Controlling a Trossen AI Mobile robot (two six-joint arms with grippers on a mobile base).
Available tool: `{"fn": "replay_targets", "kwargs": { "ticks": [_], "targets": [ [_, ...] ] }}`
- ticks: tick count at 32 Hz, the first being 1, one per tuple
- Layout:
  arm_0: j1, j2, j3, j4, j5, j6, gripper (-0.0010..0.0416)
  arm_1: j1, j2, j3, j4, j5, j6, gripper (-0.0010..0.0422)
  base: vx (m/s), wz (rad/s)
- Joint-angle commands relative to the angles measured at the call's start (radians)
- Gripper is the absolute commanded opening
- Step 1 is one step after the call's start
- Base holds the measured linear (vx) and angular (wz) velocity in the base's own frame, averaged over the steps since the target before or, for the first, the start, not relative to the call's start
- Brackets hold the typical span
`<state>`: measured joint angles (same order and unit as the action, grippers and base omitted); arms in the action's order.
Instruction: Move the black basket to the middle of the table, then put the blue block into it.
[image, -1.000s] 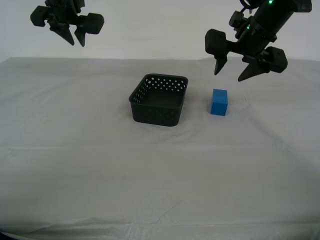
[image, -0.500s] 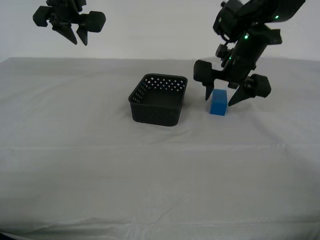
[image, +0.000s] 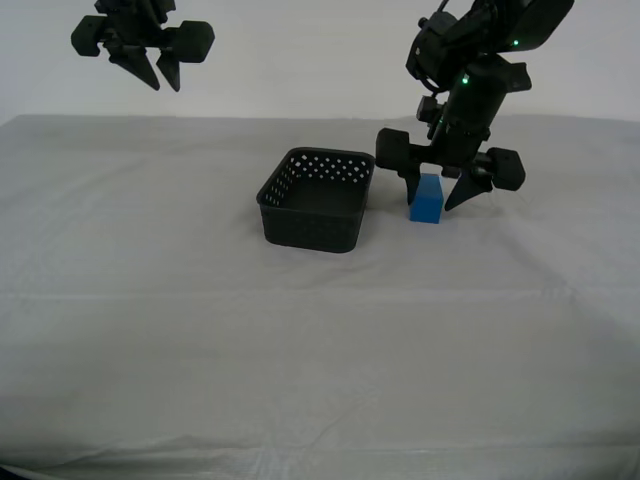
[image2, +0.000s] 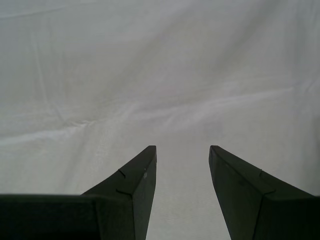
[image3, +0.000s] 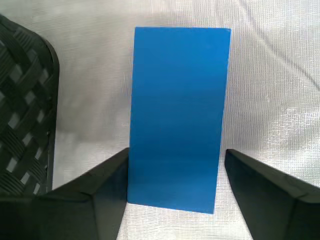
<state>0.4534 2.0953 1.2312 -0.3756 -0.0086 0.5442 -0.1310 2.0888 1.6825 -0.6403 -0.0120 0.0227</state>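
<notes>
The black basket (image: 318, 200) stands on the table (image: 300, 350) near its middle, empty as far as its inside shows. The blue block (image: 427, 200) stands on the cloth just to the exterior view's right of the basket. My first gripper (image: 431, 205) is lowered over the block, open, one finger on each side. In the first wrist view the block (image3: 177, 115) fills the gap of my first gripper (image3: 175, 155), with the basket's wall (image3: 25, 100) beside it. My second gripper (image: 163, 85) hangs high at the back on the exterior view's left, open and empty (image2: 182, 150).
The pale cloth covers the whole table, with soft wrinkles. A plain white wall stands behind the table. Nothing else lies on the cloth.
My first gripper has come down from above and slightly toward the exterior view's left, and now straddles the blue block. The block, the basket and my second gripper have hardly moved.
</notes>
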Motion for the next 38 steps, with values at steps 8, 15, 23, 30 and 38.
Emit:
{"fn": "replay_targets", "kwargs": {
  "ticks": [8, 15, 23, 30, 38],
  "targets": [
    [0.000, 0.000, 0.000, 0.004, 0.005, -0.003, 0.0002, 0.000, 0.000, 0.000, -0.001, 0.005, 0.001, 0.0139, 0.000, 0.000],
    [0.000, -0.083, -0.001, 0.001, -0.001, -0.028, -0.0001, 0.001, 0.000, 0.000, 0.000, 0.004, 0.002, 0.0139, 0.000, 0.000],
    [0.045, -0.211, 0.006, 0.055, -0.156, -0.032, -0.0001, 0.002, 0.000, 0.000, 0.006, 0.002, 0.005, 0.0139, 0.000, 0.000],
    [0.156, -0.211, 0.005, 0.147, -0.257, -0.098, 0.0000, 0.001, 0.000, 0.000, 0.002, 0.001, 0.005, 0.0140, 0.000, 0.000],
    [0.158, -0.211, 0.005, 0.151, -0.274, -0.118, 0.0062, 0.001, 0.000, 0.000, -0.002, 0.001, 0.005, 0.0139, 0.000, 0.000]
  ]
}}
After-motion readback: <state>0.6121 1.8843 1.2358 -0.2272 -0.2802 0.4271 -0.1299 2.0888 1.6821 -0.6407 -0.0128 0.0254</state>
